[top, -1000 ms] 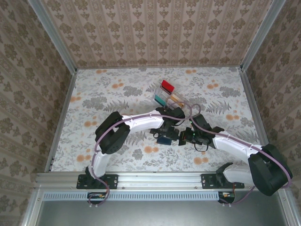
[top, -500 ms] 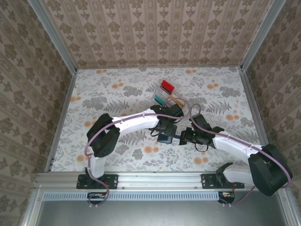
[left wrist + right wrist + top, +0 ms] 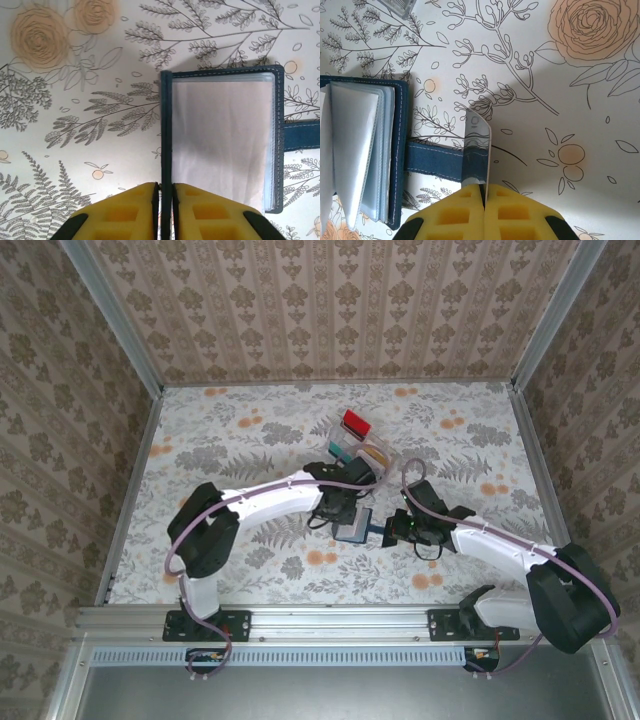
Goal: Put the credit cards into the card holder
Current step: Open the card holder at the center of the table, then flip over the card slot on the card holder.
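Note:
The card holder (image 3: 220, 140) lies open on the floral table, navy outside with pale clear sleeves inside. My left gripper (image 3: 164, 186) is shut on its navy cover (image 3: 166, 125), which stands upright on edge. In the top view the holder (image 3: 352, 532) sits between both grippers, with the left gripper (image 3: 338, 512) over it. My right gripper (image 3: 483, 187) is shut on a thin, pale glossy credit card (image 3: 479, 145) held edge-up above the holder's tab (image 3: 435, 159). This gripper (image 3: 393, 529) is just right of the holder. Red (image 3: 356, 422) and teal (image 3: 338, 450) cards stand behind.
A clear plastic slotted rack (image 3: 366, 445) holding the other cards stands just behind the left gripper; its corner (image 3: 397, 5) shows in the right wrist view. Metal rails and patterned walls border the table. Floral tabletop extends left and right of the arms.
The left gripper has gone from open to shut on the holder's cover, and its arm has swung higher and to the left. The right gripper has kept still with its card.

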Motion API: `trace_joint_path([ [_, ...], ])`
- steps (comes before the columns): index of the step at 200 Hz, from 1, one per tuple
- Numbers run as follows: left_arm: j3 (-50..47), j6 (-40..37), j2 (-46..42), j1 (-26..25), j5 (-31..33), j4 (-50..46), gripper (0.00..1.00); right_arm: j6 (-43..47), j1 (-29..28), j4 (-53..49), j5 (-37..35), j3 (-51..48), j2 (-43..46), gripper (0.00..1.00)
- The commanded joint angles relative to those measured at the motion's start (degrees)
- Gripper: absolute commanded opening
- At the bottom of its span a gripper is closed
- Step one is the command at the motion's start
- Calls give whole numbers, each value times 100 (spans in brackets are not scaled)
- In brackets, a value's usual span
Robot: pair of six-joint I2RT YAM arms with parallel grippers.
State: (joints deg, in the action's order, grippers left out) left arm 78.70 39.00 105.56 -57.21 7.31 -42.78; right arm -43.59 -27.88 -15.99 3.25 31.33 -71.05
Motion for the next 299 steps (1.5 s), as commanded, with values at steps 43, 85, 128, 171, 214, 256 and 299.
trace_joint_path([
  [43,-1666,645,-1258,847,-1866,2007,2,-18,72,-956,214,658,183,0],
  [85,-2350,1007,-1588,1286,-2613,2996,0,-303,-16,-840,660,1050,593,0],
  [128,-2933,1256,-1810,1438,-3083,3503,0,-866,-466,-688,381,1208,798,0],
  [171,-3390,1356,-1912,1575,-3410,3898,0,-1127,-904,-826,-192,1214,752,0],
  [214,-3782,1583,-1805,1532,-3288,4463,1,-795,-811,-210,-105,744,322,0],
  [256,-3794,1514,-1725,1406,-2919,4372,2,-406,-660,-110,162,861,-329,0],
  [299,-3652,1518,-1410,1329,-2810,4279,3,-370,-544,208,471,926,-626,0],
])
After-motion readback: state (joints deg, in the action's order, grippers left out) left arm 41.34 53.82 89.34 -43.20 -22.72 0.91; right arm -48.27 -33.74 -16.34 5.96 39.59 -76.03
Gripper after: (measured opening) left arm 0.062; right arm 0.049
